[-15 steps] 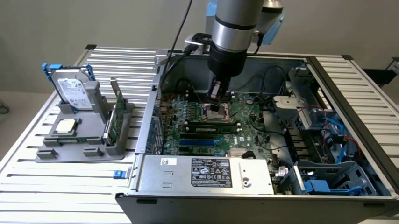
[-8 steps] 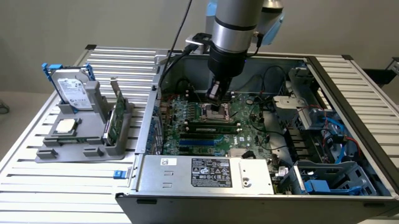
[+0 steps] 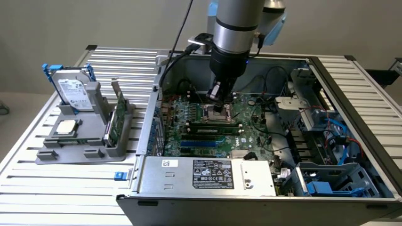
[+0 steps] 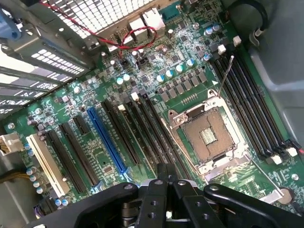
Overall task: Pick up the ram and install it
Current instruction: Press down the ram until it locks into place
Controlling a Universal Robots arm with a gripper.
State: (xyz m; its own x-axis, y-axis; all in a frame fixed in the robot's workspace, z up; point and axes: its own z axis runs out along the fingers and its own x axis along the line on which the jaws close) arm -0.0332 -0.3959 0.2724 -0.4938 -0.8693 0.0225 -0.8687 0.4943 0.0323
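Exterior view: the gripper [image 3: 218,104] is seen pressed together, nothing pinched, low over the motherboard [image 3: 251,136] beside the CPU socket [image 3: 217,114].
Ram: the ram [image 3: 213,126] is judged seated in its slot.
Progress: installation appears largely done.

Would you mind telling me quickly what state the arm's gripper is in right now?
Gripper: shut, nothing visibly held, hovering over the green motherboard beside the empty silver processor socket in the open computer case.
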